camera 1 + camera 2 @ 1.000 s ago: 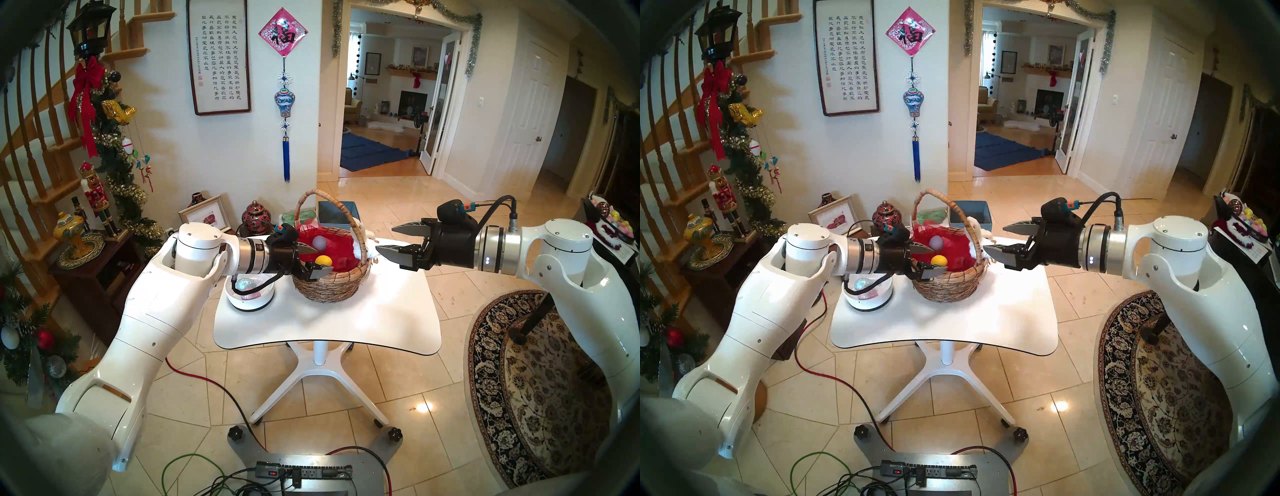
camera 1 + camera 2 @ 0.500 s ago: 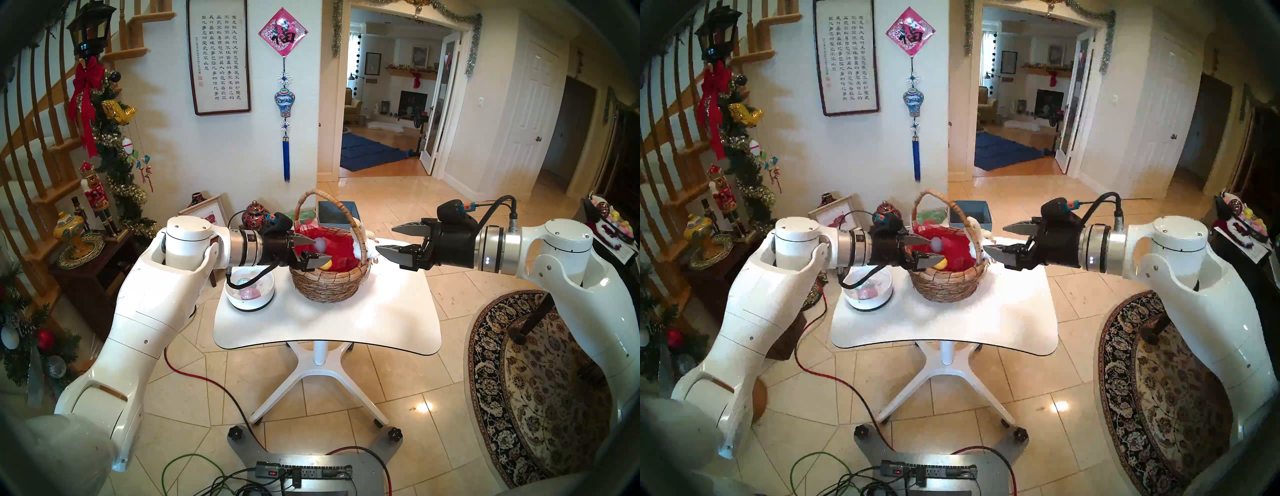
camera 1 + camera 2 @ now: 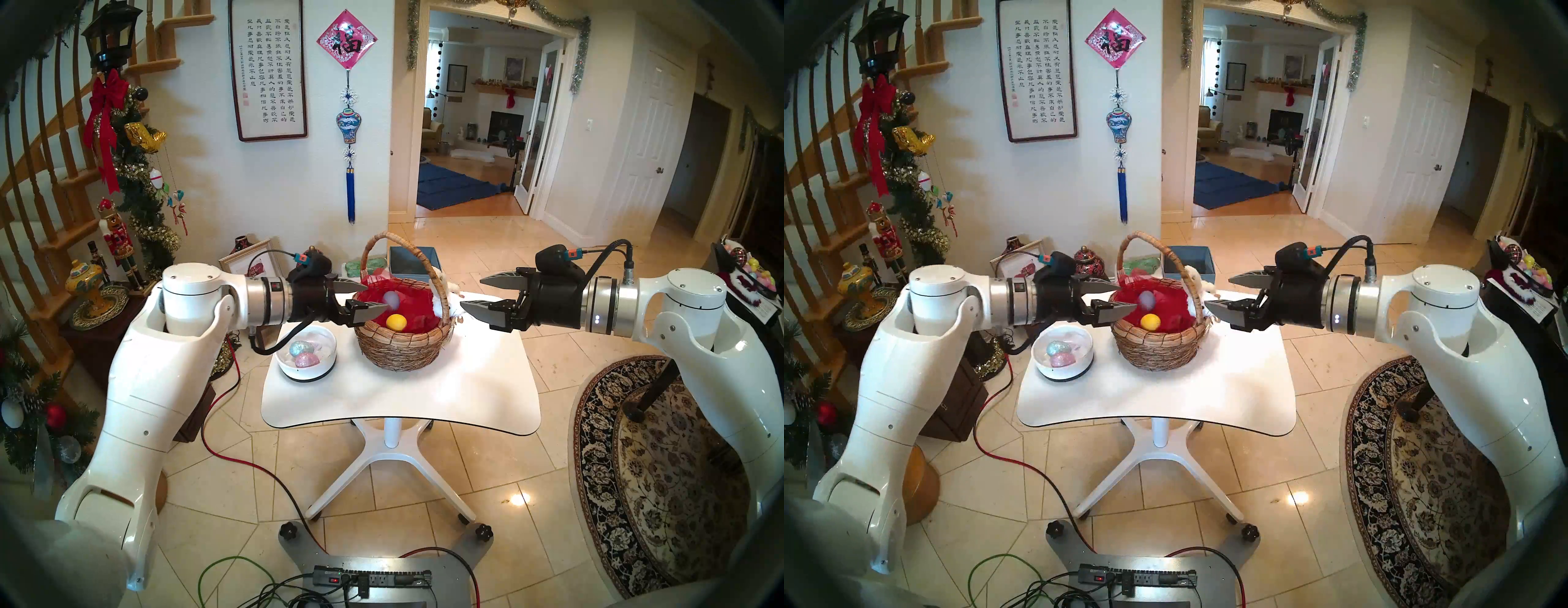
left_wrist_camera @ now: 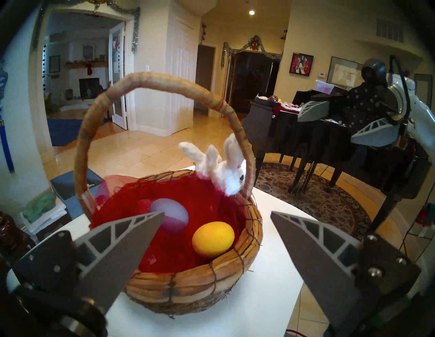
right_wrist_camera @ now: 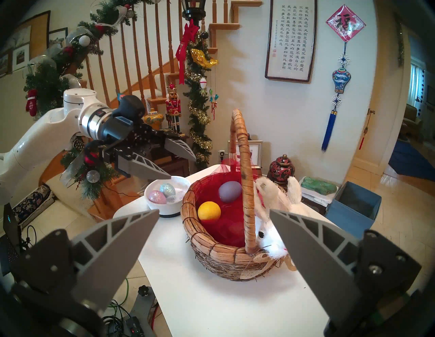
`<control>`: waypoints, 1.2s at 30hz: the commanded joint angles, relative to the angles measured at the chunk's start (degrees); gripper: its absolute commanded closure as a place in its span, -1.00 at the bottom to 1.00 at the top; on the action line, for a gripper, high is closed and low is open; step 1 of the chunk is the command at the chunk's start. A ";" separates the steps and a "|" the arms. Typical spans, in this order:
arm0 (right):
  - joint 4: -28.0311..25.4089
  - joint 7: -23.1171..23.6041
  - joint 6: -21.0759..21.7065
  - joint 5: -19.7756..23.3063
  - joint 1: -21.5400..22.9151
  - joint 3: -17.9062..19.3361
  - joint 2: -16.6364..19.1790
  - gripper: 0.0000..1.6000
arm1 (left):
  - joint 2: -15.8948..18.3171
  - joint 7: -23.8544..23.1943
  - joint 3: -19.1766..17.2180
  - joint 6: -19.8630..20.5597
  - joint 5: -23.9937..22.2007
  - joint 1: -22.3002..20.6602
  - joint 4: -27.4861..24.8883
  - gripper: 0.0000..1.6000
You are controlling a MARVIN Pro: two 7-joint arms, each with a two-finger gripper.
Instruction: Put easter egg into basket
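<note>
We see 2 white arms reaching in level from either side of a wicker basket that stands on a white bench. Our left claw hovers at the basket's left rim, its fingers spread and holding nothing. Our right claw hangs just right of the basket, also spread and empty.

Inside the basket, on red mesh lining, lie a yellow egg near the front and a lilac egg behind it. A white plush bunny sits on the rim by the foot of the tall arched handle.

Left of the basket, a shallow white bowl holds 2 glittery eggs, 1 blue and 1 pink. A grey-blue bin stands behind the basket.

The left wrist view shows the bunny's face, which the head views hide behind the handle. The right wrist view shows just the 2 glittery eggs in the bowl.
</note>
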 commanded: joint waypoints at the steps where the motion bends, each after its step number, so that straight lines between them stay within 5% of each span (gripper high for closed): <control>1: 0.02 -0.12 -0.20 -0.12 0.29 0.35 0.09 -1.00 | 3.14 0.31 -2.89 1.27 0.28 5.08 -5.71 -1.00; 13: 0.02 -0.17 -0.25 -0.06 0.29 0.32 0.15 -1.00 | 5.85 6.44 -8.26 4.28 5.10 13.09 -14.24 -1.00; 23: 0.01 -0.20 -0.29 -0.02 0.29 0.30 0.20 -1.00 | 7.00 3.96 -14.46 6.03 2.77 17.55 -15.12 -1.00; 36: 0.01 -0.23 -0.34 0.03 0.28 0.27 0.25 -1.00 | 7.80 6.07 -15.75 8.41 5.28 21.33 -16.88 -1.00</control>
